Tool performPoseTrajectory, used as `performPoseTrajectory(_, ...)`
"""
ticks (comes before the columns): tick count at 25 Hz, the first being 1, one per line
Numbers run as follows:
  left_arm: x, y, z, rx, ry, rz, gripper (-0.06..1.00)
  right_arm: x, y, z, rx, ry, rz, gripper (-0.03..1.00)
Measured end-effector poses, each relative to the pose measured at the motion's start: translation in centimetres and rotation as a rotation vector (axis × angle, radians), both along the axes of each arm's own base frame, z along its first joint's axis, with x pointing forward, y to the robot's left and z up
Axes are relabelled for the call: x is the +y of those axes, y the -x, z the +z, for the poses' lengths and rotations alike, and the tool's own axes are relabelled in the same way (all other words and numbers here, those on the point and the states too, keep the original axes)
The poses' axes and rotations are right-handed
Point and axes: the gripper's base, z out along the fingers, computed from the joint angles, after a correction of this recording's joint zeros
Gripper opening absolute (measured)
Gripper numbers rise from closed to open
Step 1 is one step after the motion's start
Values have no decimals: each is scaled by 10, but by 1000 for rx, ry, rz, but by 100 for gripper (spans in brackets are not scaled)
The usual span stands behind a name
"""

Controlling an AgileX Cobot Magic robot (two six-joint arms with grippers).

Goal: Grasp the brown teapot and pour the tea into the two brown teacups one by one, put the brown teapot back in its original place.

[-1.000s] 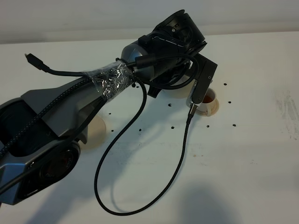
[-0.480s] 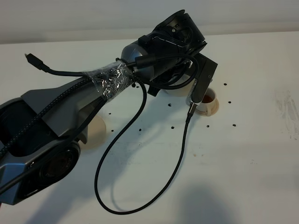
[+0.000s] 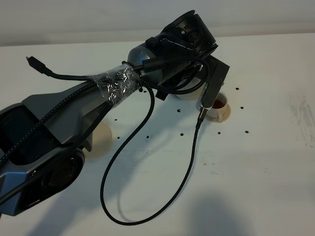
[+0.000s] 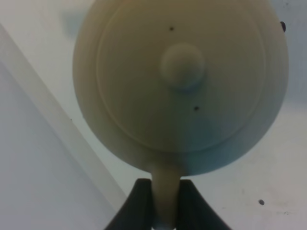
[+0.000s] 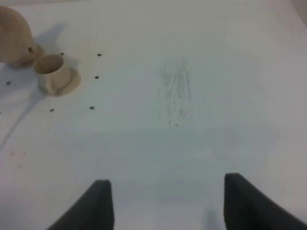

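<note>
- The left pincer (image 4: 165, 188) is clamped on the loop handle of the brown teapot (image 4: 144, 86). One dark finger sits on each side of the handle, and the knobbed lid faces the wrist camera.
- In the high view the left arm is stretched across the desk (image 3: 266, 162) and covers nearly all of the teapot. That pose is all but the same as a second ago.
- What differs is slight. The black bracket on the left wrist has drawn back a little from the near rim of the teacup (image 3: 220, 104), so slightly more of the cup shows than before. The loop of the black cable (image 3: 187, 167) has shifted a touch on the desk.
- The cup stands on its saucer (image 5: 72, 82) and holds reddish-brown tea (image 3: 218, 103). It has not moved.
- The right wrist view shows the teapot's short spout (image 5: 32, 49) just beside the cup's rim.
- The round coaster (image 3: 102, 133) peeks out from under the arm in the same spot as earlier, well apart from the teapot.
- Dark specks (image 3: 241, 107) dot the desk around the cup.
- The right pincer (image 5: 172, 201) is spread wide over bare desk and grips nothing, well apart from the cup and teapot.
</note>
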Motion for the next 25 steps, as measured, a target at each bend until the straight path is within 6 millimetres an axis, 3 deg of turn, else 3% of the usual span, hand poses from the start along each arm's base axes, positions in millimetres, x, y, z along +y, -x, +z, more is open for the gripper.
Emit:
performPoseTrajectory(18,-2,-1,1,-19,18,-4,1,0,0,0,0,0,0,49)
performPoseTrajectory(25,-4,-4,-7,-24,13,-11,1,0,0,0,0,0,0,49)
